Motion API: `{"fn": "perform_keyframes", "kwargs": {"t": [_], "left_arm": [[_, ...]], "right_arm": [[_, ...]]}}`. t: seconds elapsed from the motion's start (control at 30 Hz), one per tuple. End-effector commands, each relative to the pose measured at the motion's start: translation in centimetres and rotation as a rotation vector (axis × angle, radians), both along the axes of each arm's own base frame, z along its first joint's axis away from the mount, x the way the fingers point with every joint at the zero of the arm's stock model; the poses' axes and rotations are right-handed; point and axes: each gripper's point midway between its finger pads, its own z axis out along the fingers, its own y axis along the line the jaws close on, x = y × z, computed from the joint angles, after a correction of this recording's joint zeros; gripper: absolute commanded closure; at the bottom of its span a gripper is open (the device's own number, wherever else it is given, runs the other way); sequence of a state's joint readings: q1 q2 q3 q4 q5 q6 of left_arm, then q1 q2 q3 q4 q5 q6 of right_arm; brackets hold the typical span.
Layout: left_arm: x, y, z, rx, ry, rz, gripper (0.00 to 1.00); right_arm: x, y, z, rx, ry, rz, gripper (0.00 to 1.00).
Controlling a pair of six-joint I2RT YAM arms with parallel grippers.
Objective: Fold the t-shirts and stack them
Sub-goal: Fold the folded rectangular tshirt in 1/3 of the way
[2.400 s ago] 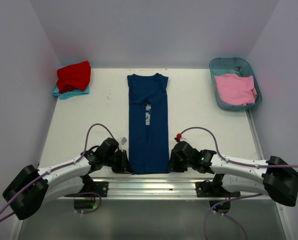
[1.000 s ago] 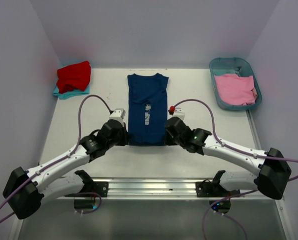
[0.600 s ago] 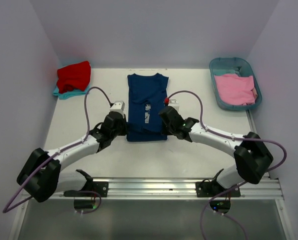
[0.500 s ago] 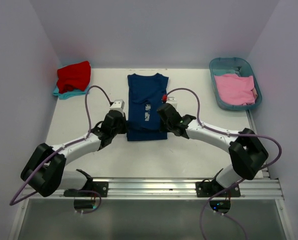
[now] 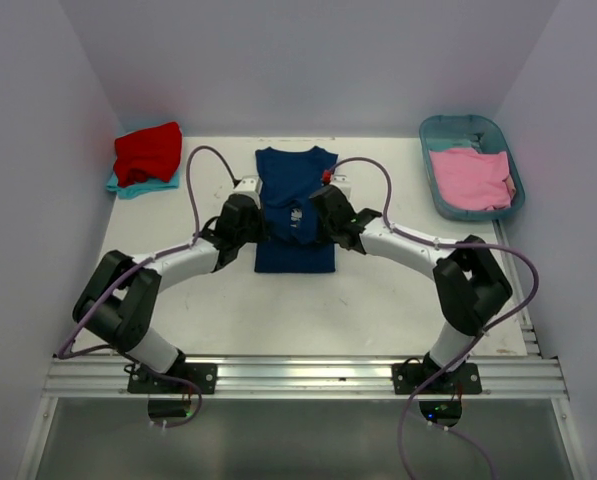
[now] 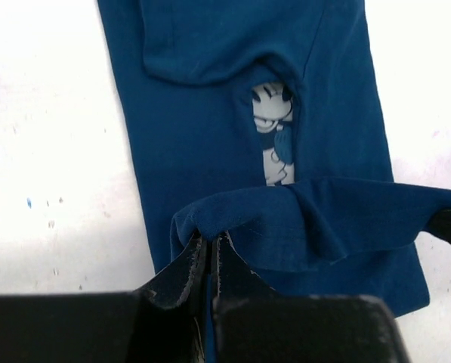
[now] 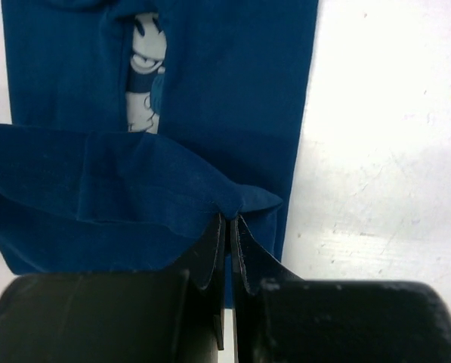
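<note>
— Two grippers, both pinched tight on the navy t-shirt [image 5: 295, 252]. The left gripper [image 6: 210, 240] has the hem's left corner bunched between its closed fingers. The right gripper [image 7: 227, 221] nips the right corner the same way.
— Does the overhead camera show that?
— Barely, because there the arms cover the grip. It does show the shirt lying lengthwise in the middle of the table [image 5: 378, 290], collar at the far end, both arms reaching over its middle.
— And what do the wrist views add?
— The held hem is raised and doubled over the shirt's body, sagging between the two grips. The pale mouse print [image 6: 274, 132] peeks out beyond it.
— The other shirts?
— Only overhead: a red t-shirt [image 5: 148, 150] sits atop a teal t-shirt [image 5: 128, 186] at far left, and a pink t-shirt [image 5: 468, 178] lies in the teal tub [image 5: 440, 128] at far right.
</note>
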State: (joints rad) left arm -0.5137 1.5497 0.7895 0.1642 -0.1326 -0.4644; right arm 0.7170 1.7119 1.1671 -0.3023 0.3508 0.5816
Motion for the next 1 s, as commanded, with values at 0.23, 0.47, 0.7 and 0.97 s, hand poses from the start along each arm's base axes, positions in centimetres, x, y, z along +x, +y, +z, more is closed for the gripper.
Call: {"fn": "perform_keyframes", "kwargs": {"t": [0.23, 0.47, 0.7, 0.97], "left_arm": [[11.4, 1.5, 4.0, -0.076, -0.127, 0.079, 0.35], [10.1, 3.6, 12.2, -0.134, -0.313, 0.106, 0.00], [3.3, 3.6, 8.4, -0.150, -0.126, 0.047, 0.00], [-2.8, 2.7, -1.2, -0.109, 0.123, -0.034, 0.00]], "right_arm": [[11.4, -3.3, 3.3, -0.115, -0.102, -0.202, 0.41], [11.1, -4.8, 10.3, -0.045, -0.245, -0.217, 0.21], [4.0, -7.0, 6.9, 0.009, -0.157, -0.172, 0.20], [-2.4, -7.1, 2.4, 0.157, -0.019, -0.145, 0.26]]}}
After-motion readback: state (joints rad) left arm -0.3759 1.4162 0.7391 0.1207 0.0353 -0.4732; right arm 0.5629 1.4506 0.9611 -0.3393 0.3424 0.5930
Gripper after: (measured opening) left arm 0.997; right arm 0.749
